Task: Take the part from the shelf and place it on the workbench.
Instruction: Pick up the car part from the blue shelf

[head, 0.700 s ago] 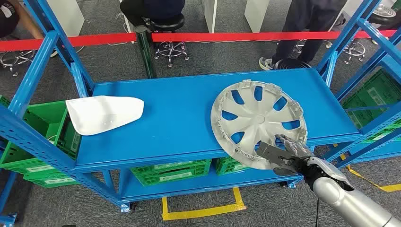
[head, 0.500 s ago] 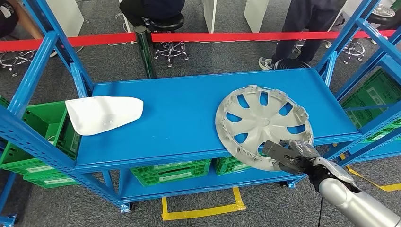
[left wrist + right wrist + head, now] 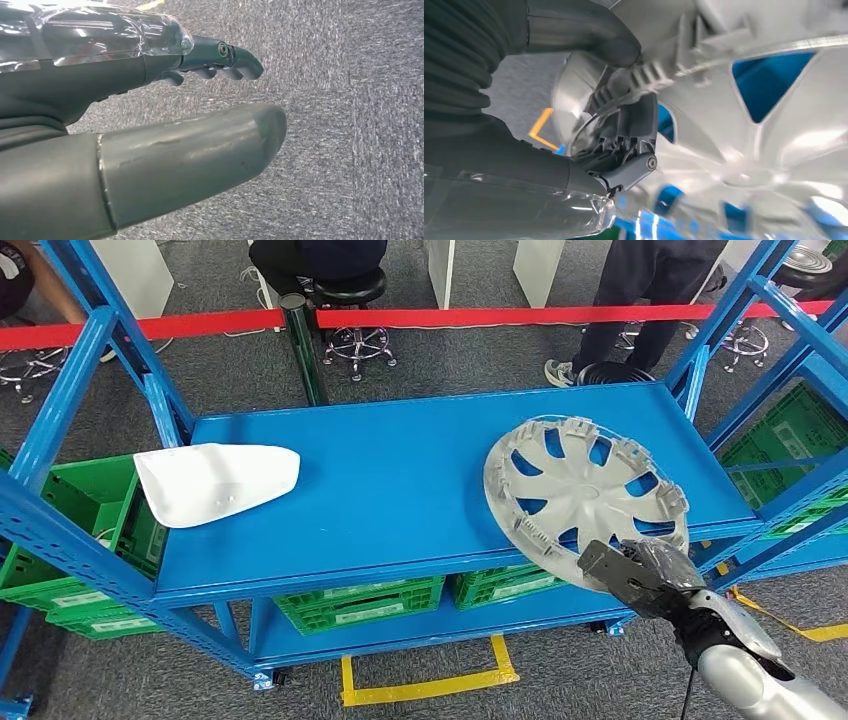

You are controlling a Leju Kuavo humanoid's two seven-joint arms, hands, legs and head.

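Observation:
A silver wheel cover (image 3: 585, 495) with spoke openings sits tilted over the right part of the blue shelf (image 3: 380, 490), its near edge lifted past the shelf's front. My right hand (image 3: 645, 575) grips that near rim. In the right wrist view the thumb and dark fingers (image 3: 629, 150) clamp the ribbed rim of the wheel cover (image 3: 774, 130). My left hand (image 3: 150, 115) hangs over grey carpet, fingers close together and slightly curled, holding nothing.
A white curved panel (image 3: 215, 482) lies at the shelf's left end. Green crates (image 3: 360, 605) fill the lower level and both sides. Blue uprights (image 3: 70, 400) frame the shelf. Behind a red barrier tape (image 3: 480, 316) are stools and people's legs (image 3: 640, 300).
The wheel cover has slid right and toward the front edge, tilting up more in my right hand's grip. The white panel has stayed put.

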